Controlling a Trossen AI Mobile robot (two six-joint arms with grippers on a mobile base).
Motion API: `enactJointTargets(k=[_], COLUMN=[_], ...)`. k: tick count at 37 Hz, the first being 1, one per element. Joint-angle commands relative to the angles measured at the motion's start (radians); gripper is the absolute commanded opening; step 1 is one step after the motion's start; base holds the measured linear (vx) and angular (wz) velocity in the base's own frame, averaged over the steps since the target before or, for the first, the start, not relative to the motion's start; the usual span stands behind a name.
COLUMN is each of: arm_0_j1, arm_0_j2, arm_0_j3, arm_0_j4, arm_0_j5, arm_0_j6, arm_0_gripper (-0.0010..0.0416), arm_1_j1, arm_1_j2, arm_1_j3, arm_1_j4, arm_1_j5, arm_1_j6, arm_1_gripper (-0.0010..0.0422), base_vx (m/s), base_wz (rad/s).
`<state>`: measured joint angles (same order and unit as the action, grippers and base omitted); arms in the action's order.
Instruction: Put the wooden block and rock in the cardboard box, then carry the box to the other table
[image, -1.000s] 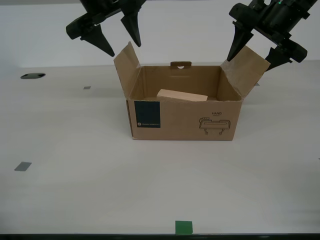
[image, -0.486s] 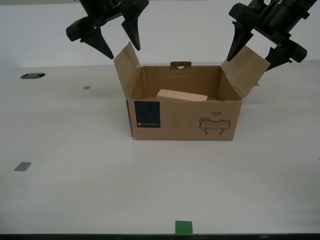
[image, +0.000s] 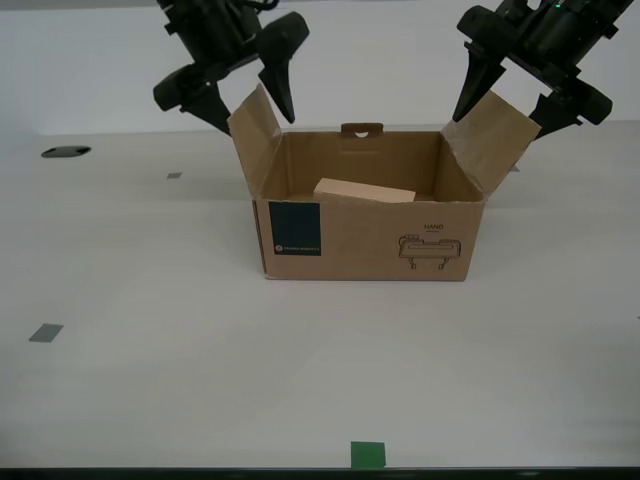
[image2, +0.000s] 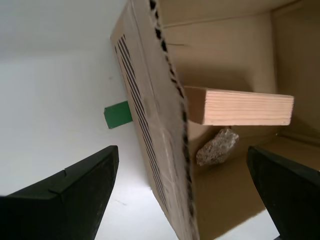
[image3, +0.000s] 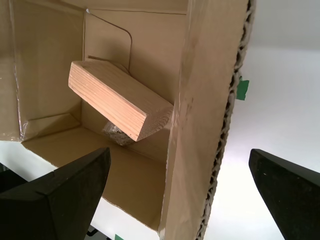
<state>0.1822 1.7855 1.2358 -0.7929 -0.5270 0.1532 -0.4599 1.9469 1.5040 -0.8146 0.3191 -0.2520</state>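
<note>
- Brown corrugated cardboard box (image: 365, 235) stands on the pale counter (image: 300, 370).
- Inside lie the pale rectangular wooden block (image: 364, 190) and, beneath it, the speckled pinkish rock (image2: 216, 146).
- My first tool (image: 501, 98) and second tool (image: 250, 105) straddle opposite side flaps, both spread wide and empty.
- Clamp both flaps evenly, I judge, before lifting level.

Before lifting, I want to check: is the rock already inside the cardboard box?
Inside. The second wrist view shows the rock on the floor of the cardboard box, under the wooden block.

beige table (image: 150, 300), cardboard box (image: 365, 235), tape squares (image: 367, 455)
</note>
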Motion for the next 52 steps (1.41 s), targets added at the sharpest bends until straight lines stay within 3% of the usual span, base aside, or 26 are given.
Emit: enactJointTargets(k=[1,12,31,52], arm_0_j1=[0.0,0.002,0.011,0.025], arm_0_j2=[0.0,0.009,0.092,0.081], arm_0_j3=[0.0,-0.006,-0.011,-0.011], arm_0_j4=[0.0,0.024,0.124,0.136], arm_0_j5=[-0.006,-0.005,0.006,-0.007], arm_0_j6=[-0.006,-0.006,0.032,0.032], arm_0_gripper=[0.0387,0.0387,0.0386,0.0344], arm_1_j1=[0.0,-0.001,-0.001,-0.013], arm_1_j2=[0.024,0.029,0.044,0.044], arm_1_j3=[0.01,0.013,-0.001,-0.001], arm_1_j4=[0.008,0.028,0.055,0.058], arm_1_j5=[0.003,0.003,0.002,0.002], arm_1_j6=[0.001,0.001,0.0,-0.003], arm_1_gripper=[0.035,0.035,0.035,0.035], base_vx=[0.0,0.0,0.0,0.0], base_wz=[0.0,0.0,0.0,0.0])
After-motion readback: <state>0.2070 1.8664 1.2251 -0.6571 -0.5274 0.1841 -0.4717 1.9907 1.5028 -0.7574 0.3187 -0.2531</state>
